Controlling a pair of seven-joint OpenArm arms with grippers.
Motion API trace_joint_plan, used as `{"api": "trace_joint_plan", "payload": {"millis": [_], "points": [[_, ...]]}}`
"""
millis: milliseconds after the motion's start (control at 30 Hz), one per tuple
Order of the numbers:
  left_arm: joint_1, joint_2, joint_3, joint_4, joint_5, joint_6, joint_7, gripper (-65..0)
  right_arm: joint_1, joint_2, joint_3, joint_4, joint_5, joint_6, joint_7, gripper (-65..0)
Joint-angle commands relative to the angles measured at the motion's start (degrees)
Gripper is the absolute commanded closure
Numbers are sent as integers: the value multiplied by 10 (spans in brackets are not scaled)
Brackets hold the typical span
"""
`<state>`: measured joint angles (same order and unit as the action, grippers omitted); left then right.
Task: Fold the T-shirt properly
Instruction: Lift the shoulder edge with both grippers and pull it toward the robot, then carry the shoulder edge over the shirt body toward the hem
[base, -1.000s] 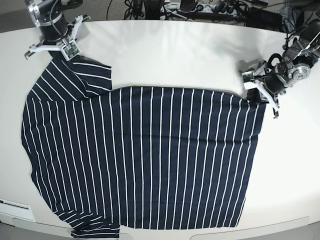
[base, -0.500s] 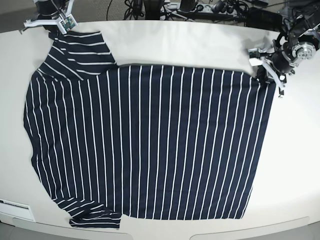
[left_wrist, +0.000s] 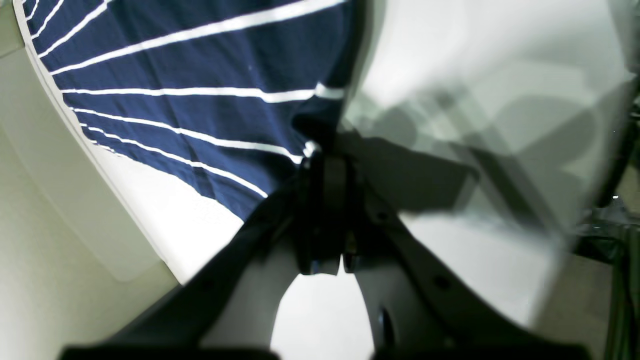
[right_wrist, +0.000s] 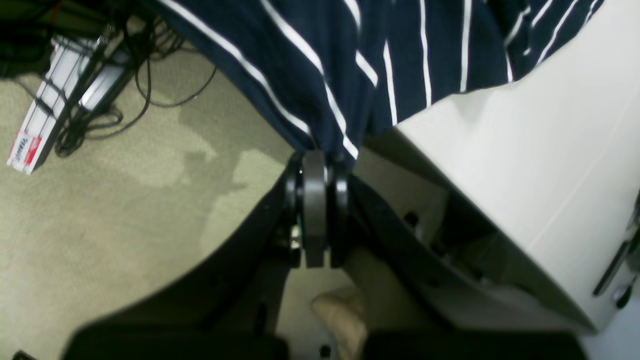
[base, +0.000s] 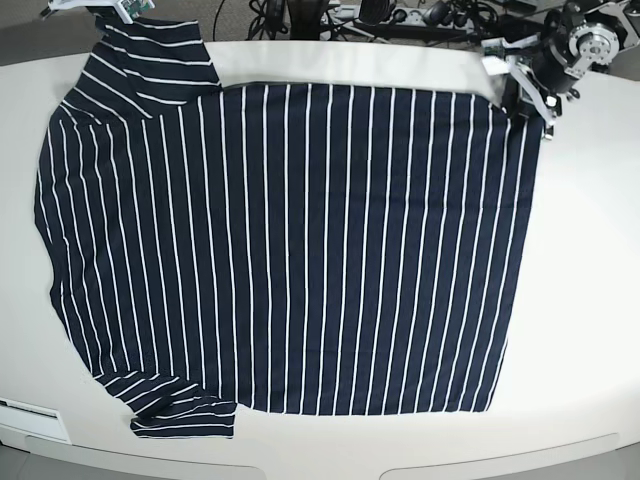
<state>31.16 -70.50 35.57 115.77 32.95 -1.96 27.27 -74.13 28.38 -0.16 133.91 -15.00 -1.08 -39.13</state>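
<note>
The dark navy T-shirt (base: 290, 240) with thin white stripes lies spread flat over most of the white table (base: 590, 250). My left gripper (base: 507, 92) is shut on the shirt's far right corner; in the left wrist view the jaws (left_wrist: 325, 165) pinch the striped cloth (left_wrist: 200, 115). My right gripper (base: 105, 8) is shut on the far left sleeve at the top edge of the base view; in the right wrist view it (right_wrist: 315, 157) holds the cloth (right_wrist: 390, 55) beyond the table's edge, above the floor. A sleeve (base: 185, 412) lies folded at the front left.
Cables and a power strip (base: 400, 18) lie behind the table's far edge. In the right wrist view, carpet floor with cables and a white box (right_wrist: 55, 100) is below the gripper, and the white table edge (right_wrist: 525, 165) is to the right.
Both grippers have pulled the shirt's far edge away toward the back of the table. The shirt has slid back and stretched flatter; the front left sleeve is still folded.
</note>
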Motion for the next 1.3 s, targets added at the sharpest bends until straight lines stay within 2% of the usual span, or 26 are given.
{"api": "trace_joint_plan", "payload": {"millis": [0, 133, 300, 400, 500, 633, 733, 833, 900, 1000, 1167, 1267], "points": [[15, -11, 0, 12, 4, 0, 5, 0, -9, 2, 3, 11, -5, -9, -2, 0], [54, -11, 0, 35, 43, 14, 38, 0, -9, 2, 3, 11, -28, -24, -8, 0], [61, -7, -5, 42, 112, 69, 49, 0, -9, 2, 3, 11, -118, -92, 18, 0], [59, 4, -40, 42, 134, 92, 31, 0, 32, 8, 3, 11, -134, -105, 24, 0], [51, 20, -96, 42, 127, 95, -19, 0, 97, 34, 3, 11, -134, -104, 30, 0], [5, 36, -160, 42, 63, 91, -69, 0, 178, 82, 3, 11, -133, -86, 36, 0], [-31, 38, -189, 42, -1, 85, -81, 0, 230, 108, 3, 11, -103, -75, 36, 0], [-76, 39, -193, 42, -36, 72, -85, 0, 281, 126, 3, 11, -76, -58, 49, 0], [-99, 39, -193, 40, -61, 67, -96, 0, 309, 130, 3, 11, -70, -43, 64, 0], [-119, 50, -193, 32, -84, 60, -109, 0, 355, 130, 3, 11, -22, -17, 80, 0], [-120, 72, -193, 1, -84, 60, -140, 0, 434, 132, 3, -19, 40, 31, 108, 0], [-120, 80, -193, -15, -84, 60, -143, 0, 483, 148, 3, -54, 68, 47, 112, 0]]}}
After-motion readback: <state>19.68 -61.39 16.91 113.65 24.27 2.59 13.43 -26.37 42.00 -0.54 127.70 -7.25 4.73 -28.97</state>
